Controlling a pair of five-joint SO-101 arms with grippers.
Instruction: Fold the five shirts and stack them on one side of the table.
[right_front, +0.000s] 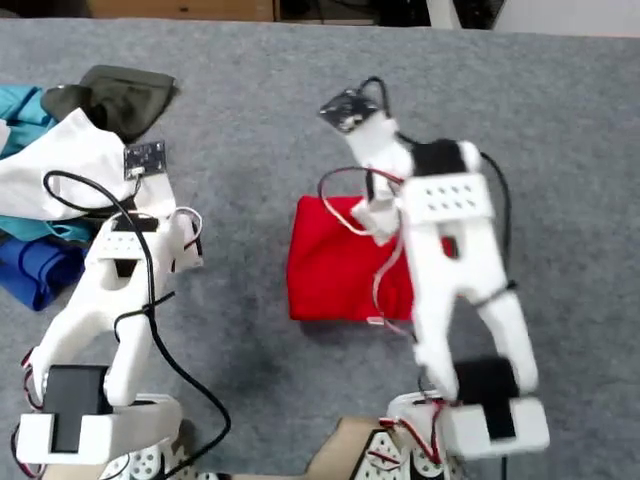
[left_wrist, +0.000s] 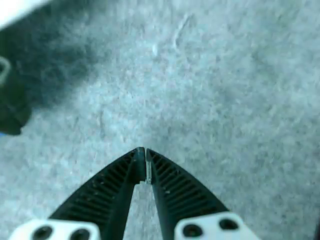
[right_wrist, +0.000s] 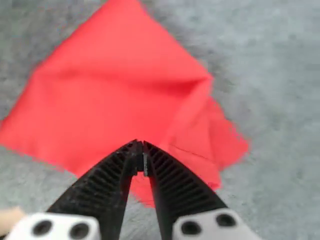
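A folded red shirt (right_front: 335, 265) lies in the middle of the grey table (right_front: 560, 150). My right arm (right_front: 455, 250) leans over its right half. My right gripper (right_wrist: 142, 162) is shut with nothing in it and hangs just above the red shirt (right_wrist: 110, 90), near a folded-over flap. At the table's left edge lies a loose pile: a white shirt (right_front: 70, 170), a teal shirt (right_front: 25, 105), a blue shirt (right_front: 35, 265) and a dark shirt (right_front: 125, 95). My left arm (right_front: 120, 270) stands beside the pile. My left gripper (left_wrist: 145, 165) is shut and empty over bare grey cloth.
The table (left_wrist: 225, 90) is covered in grey felt. Cables loop around both arms. The arm bases stand at the near edge, with a piece of cardboard (right_front: 350, 455) between them. Open grey surface stretches to the right of the red shirt.
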